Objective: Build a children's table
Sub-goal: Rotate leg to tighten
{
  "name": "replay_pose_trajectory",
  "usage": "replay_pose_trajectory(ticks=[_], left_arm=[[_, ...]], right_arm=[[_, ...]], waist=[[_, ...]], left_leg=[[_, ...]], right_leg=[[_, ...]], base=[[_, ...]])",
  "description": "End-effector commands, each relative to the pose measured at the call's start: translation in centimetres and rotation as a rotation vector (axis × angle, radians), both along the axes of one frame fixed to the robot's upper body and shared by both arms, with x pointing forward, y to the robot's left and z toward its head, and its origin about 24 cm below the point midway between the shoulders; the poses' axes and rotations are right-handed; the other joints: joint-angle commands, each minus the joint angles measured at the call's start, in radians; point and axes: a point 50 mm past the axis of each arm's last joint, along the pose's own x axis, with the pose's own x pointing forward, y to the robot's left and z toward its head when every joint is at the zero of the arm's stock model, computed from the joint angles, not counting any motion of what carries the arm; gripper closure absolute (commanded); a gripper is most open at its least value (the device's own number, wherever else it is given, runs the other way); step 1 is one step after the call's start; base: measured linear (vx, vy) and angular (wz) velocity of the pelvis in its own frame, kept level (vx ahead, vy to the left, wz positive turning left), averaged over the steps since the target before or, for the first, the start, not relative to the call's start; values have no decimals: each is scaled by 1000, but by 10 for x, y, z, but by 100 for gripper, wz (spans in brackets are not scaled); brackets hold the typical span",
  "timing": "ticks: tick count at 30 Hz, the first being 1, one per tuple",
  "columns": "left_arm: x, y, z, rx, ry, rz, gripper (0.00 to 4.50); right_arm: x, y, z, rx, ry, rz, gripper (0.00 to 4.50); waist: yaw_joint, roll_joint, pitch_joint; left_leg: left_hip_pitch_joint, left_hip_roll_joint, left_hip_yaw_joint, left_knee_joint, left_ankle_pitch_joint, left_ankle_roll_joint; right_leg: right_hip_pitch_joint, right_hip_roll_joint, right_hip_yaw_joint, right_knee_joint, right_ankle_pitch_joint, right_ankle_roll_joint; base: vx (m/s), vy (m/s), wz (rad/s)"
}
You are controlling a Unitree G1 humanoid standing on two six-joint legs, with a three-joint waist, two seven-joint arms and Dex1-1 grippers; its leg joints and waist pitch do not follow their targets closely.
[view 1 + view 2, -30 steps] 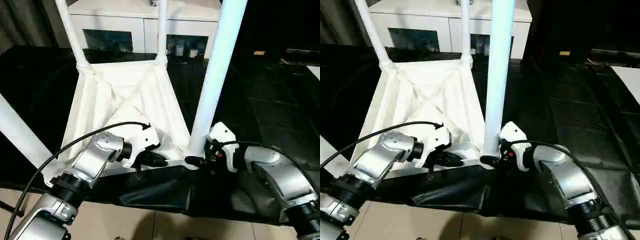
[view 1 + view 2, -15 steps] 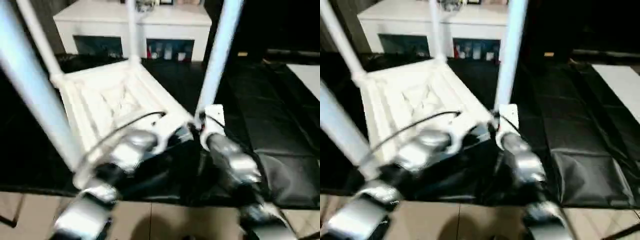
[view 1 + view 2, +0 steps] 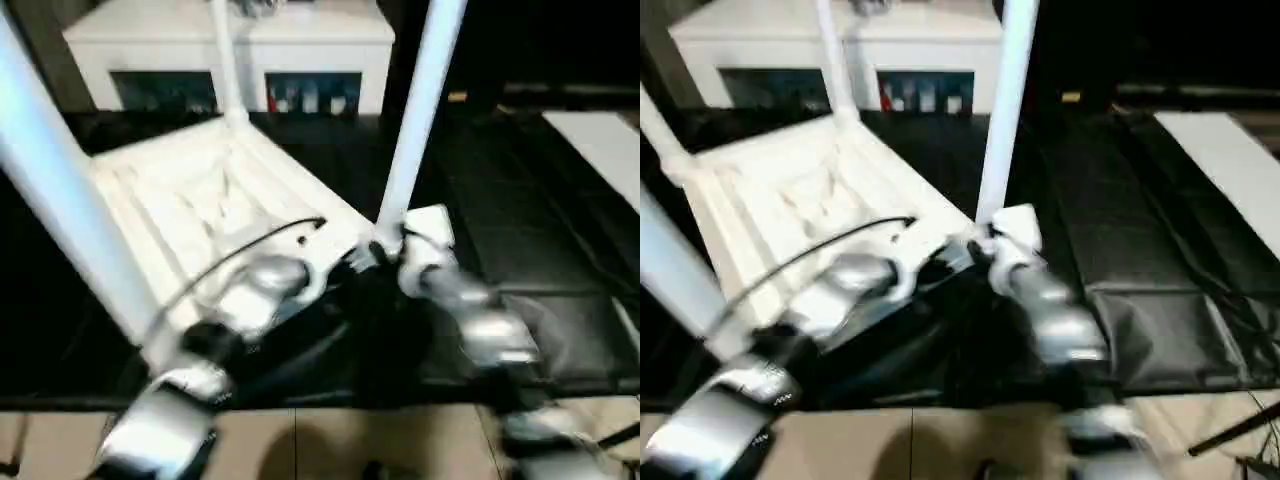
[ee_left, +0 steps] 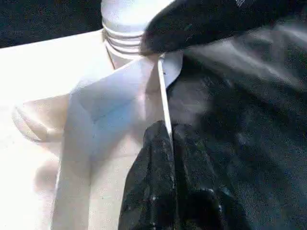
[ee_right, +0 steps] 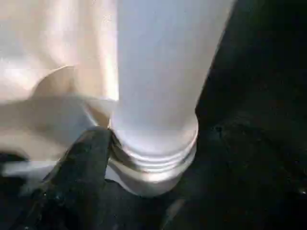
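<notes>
Tabletop [image 3: 190, 190] — upside down, legs [image 3: 415, 110] up.

White leg [image 5: 160, 72] in corner socket [image 5: 153, 175], black finger [image 5: 79, 167] alongside

Place: a furnished indoor room, home-like
Evidence: white cabinet [image 3: 235, 55] with dark glass doors at upper left; pale tiled floor [image 3: 330, 445] along bottom edge

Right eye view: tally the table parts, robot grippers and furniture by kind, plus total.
tabletop: 1
legs: 4
grippers, left gripper and right gripper: 2
cabinet: 1
Total: 8
</notes>
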Motion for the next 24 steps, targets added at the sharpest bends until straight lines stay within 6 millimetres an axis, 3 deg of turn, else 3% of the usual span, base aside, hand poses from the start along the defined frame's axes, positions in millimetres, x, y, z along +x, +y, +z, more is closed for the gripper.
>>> replay_pose_trajectory(ticks=[1, 2, 3, 5, 7, 8, 9, 10, 17, 23, 24], left_arm=[[-11, 1, 3, 6, 3, -157, 450], [-16, 6, 3, 0, 39, -195, 450], [-18, 8, 4, 3, 46, -217, 450], [-23, 14, 6, 0, 60, -273, 450], [-25, 15, 9, -25, 74, -303, 450], [-26, 15, 10, -31, 77, -310, 450], [-27, 16, 12, -38, 78, -320, 450], [-27, 16, 12, -39, 79, -322, 450], [-27, 19, 15, -34, 85, -335, 450], [-26, 20, 15, -35, 90, -336, 450], [-26, 21, 15, -34, 91, -335, 450]], right_arm=[[-9, 1, 10, 8, -7, 167, 65], [-16, -6, 11, -12, 1, 237, 65], [-19, -10, 11, -19, 7, 262, 65], [-28, -20, 11, -32, 37, 339, 65], [-33, -23, 10, -51, 50, 387, 65], [-34, -24, 10, -55, 53, 397, 65], [-34, -23, 10, -58, 60, 416, 65], [-34, -23, 11, -57, 60, 420, 65], [-32, -16, 11, -8, 69, 447, 65], [-33, -14, 8, 38, 94, 470, 112], [-34, -14, 6, 46, 105, 473, 137]], waist=[[16, -19, -62], [27, -13, -67], [36, -8, -73], [50, -12, -73], [75, -11, -76], [81, -11, -75], [83, -14, -73], [89, -11, -75], [94, -10, -71], [96, -11, -73], [96, -11, -74]], left_leg=[[7, 31, 5, -79, -376, 116], [13, 37, 9, -76, -353, 113], [10, 42, 12, -74, -290, 110], [8, 44, 22, -68, -227, 117], [8, 45, 27, -64, -147, 132], [10, 46, 29, -62, -144, 133], [4, 44, 30, -61, -146, 131], [12, 45, 31, -60, -151, 123], [17, 45, 31, -66, -218, 72], [16, 46, 33, -65, -198, 75], [16, 45, 34, -64, -188, 78]], right_leg=[[49, -26, 27, -61, -382, -190], [40, -27, 34, -56, -396, -188], [42, -22, 36, -40, -303, -214], [42, -15, 39, -23, -208, -247], [48, -15, 40, -5, -121, -270], [46, -14, 42, -3, -110, -275], [48, -14, 43, 2, -105, -275], [47, -15, 43, 2, -115, -272], [45, -12, 45, -8, -210, -238], [46, -11, 46, -3, -185, -243], [46, -10, 47, -1, -174, -246]], base=[[68, -54, 16], [83, -63, 16], [69, -59, 11], [34, -30, 5], [0, 0, 0], [0, 0, 0], [0, 0, 0], [0, 0, 0], [0, 0, 0], [0, 0, 0], [0, 0, 0]])
